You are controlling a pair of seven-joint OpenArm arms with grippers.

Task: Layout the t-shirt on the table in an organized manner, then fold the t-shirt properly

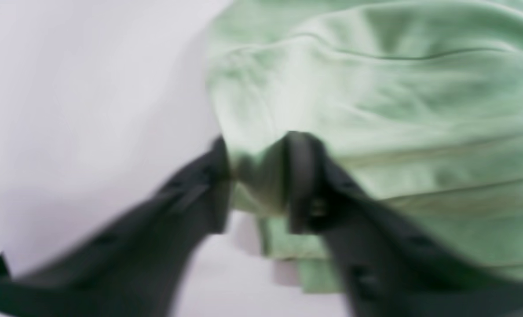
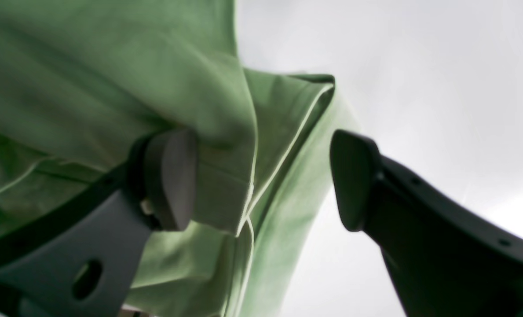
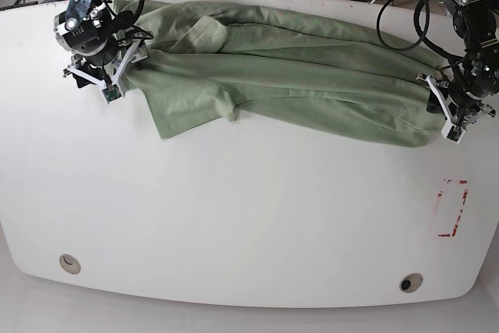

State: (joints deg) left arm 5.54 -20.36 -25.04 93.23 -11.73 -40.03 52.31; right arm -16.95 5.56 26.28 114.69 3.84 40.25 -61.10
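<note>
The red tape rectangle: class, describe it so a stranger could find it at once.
Start with the white table and go to its right-hand edge in the base view. Below the t-shirt lies the red tape rectangle, apart from the cloth. It is the table's only red mark; the cable holes are round.

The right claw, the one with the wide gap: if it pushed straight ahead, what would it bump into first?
Most likely the t-shirt. In its own camera the right claw stands open with a folded edge of cloth between its fingers. Depth is hard to judge, so the table underneath may follow.
</note>
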